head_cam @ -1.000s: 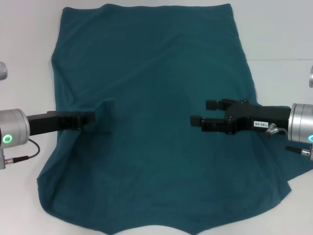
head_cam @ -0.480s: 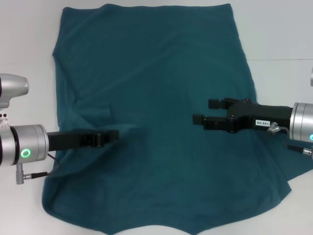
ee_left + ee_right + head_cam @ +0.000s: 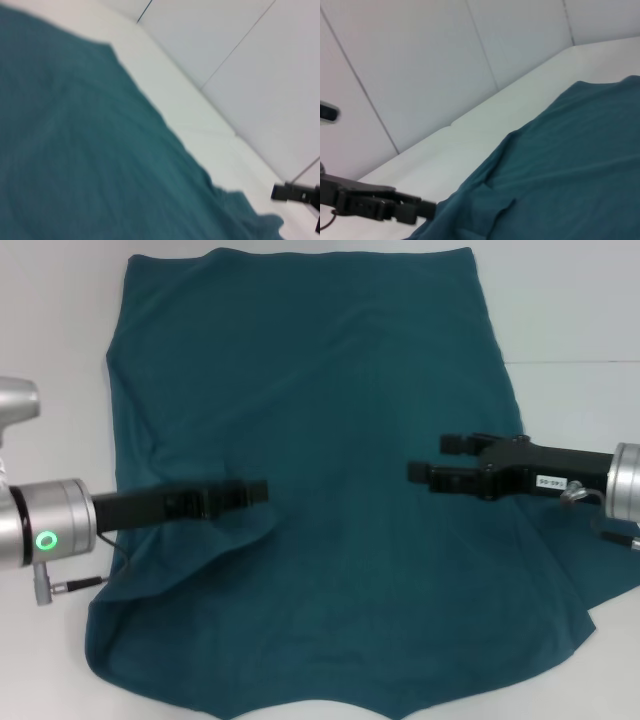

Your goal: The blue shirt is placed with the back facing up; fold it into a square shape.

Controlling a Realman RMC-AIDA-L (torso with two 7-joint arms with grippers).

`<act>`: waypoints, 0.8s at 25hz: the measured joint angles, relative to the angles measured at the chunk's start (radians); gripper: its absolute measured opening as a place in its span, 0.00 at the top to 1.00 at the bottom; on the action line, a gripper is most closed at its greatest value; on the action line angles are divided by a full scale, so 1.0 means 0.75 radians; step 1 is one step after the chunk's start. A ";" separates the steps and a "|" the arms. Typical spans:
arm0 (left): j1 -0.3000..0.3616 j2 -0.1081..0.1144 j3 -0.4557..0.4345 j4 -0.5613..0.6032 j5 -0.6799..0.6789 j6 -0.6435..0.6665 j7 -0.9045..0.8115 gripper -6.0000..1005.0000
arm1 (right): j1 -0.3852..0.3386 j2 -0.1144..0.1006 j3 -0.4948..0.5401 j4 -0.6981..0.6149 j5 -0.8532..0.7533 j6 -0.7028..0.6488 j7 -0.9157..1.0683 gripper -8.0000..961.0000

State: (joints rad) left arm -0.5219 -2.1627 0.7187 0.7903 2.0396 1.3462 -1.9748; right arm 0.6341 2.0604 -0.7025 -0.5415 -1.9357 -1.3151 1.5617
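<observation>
Note left end effector (image 3: 255,491) letting go of blue shirt (image 3: 330,420) fold, pulled inward; right end effector (image 3: 430,462) released, hovering over shirt.

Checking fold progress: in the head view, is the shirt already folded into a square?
No. The blue shirt lies spread nearly full width on the table, with only a small flap lifted by the left end effector.

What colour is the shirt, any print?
Plain dark teal-blue shirt, no print visible; clearest in the head view.
</observation>
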 joint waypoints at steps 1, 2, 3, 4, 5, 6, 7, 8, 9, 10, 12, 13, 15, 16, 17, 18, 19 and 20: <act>0.002 0.000 -0.007 0.005 -0.020 -0.001 0.031 0.75 | 0.000 0.000 0.000 0.000 0.000 0.000 0.000 0.05; 0.003 0.000 -0.014 0.008 -0.042 -0.005 0.068 0.68 | -0.006 -0.006 0.008 0.000 0.000 0.001 0.015 0.05; 0.004 0.000 -0.023 0.008 -0.065 -0.011 0.107 0.60 | -0.011 -0.012 0.017 0.000 0.000 0.001 0.038 0.05; 0.004 0.000 -0.031 0.004 -0.087 -0.016 0.148 0.53 | -0.017 -0.019 0.027 0.000 0.000 0.000 0.071 0.05; 0.005 0.000 -0.039 -0.001 -0.111 -0.022 0.195 0.48 | -0.024 -0.028 0.036 -0.001 0.000 -0.001 0.114 0.05; 0.005 -0.001 -0.041 -0.008 -0.135 -0.024 0.239 0.43 | -0.028 -0.035 0.039 -0.001 0.000 -0.004 0.147 0.05; 0.006 -0.001 -0.042 -0.015 -0.162 -0.026 0.289 0.39 | -0.035 -0.047 0.042 -0.003 -0.001 -0.008 0.198 0.05; 0.006 -0.002 -0.040 -0.023 -0.183 -0.026 0.332 0.34 | -0.043 -0.056 0.043 -0.005 -0.001 -0.011 0.240 0.05; 0.006 -0.002 -0.039 -0.026 -0.191 -0.026 0.348 0.29 | -0.052 -0.065 0.045 -0.012 -0.001 -0.014 0.288 0.05; 0.006 -0.003 -0.035 -0.035 -0.205 -0.024 0.385 0.26 | -0.063 -0.073 0.047 -0.024 -0.002 -0.015 0.341 0.05; 0.004 -0.003 -0.024 -0.047 -0.214 -0.013 0.437 0.20 | -0.089 -0.088 0.051 -0.056 -0.004 -0.017 0.436 0.05; 0.002 -0.002 -0.016 -0.051 -0.215 -0.008 0.458 0.17 | -0.116 -0.106 0.056 -0.093 -0.006 -0.014 0.553 0.05; -0.001 0.000 0.021 -0.056 -0.212 0.006 0.531 0.11 | -0.128 -0.116 0.060 -0.107 -0.006 -0.012 0.606 0.05; -0.003 -0.001 0.051 -0.057 -0.207 0.014 0.579 0.11 | -0.142 -0.127 0.066 -0.121 -0.006 -0.009 0.665 0.05; -0.003 -0.001 0.075 -0.056 -0.201 0.017 0.613 0.11 | -0.154 -0.137 0.075 -0.130 -0.007 -0.008 0.722 0.05; -0.003 -0.001 0.110 -0.053 -0.189 0.020 0.649 0.11 | -0.167 -0.150 0.089 -0.138 -0.007 -0.007 0.777 0.05; -0.003 -0.001 0.131 -0.049 -0.181 0.020 0.665 0.10 | -0.174 -0.158 0.097 -0.140 -0.009 -0.006 0.812 0.05; -0.003 -0.001 0.149 -0.043 -0.169 0.021 0.672 0.10 | -0.181 -0.171 0.106 -0.141 -0.015 -0.005 0.855 0.05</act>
State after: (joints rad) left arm -0.5243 -2.1637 0.8304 0.7578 1.9131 1.3619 -1.4706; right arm 0.4982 1.9325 -0.6233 -0.6471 -1.9468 -1.3188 2.2029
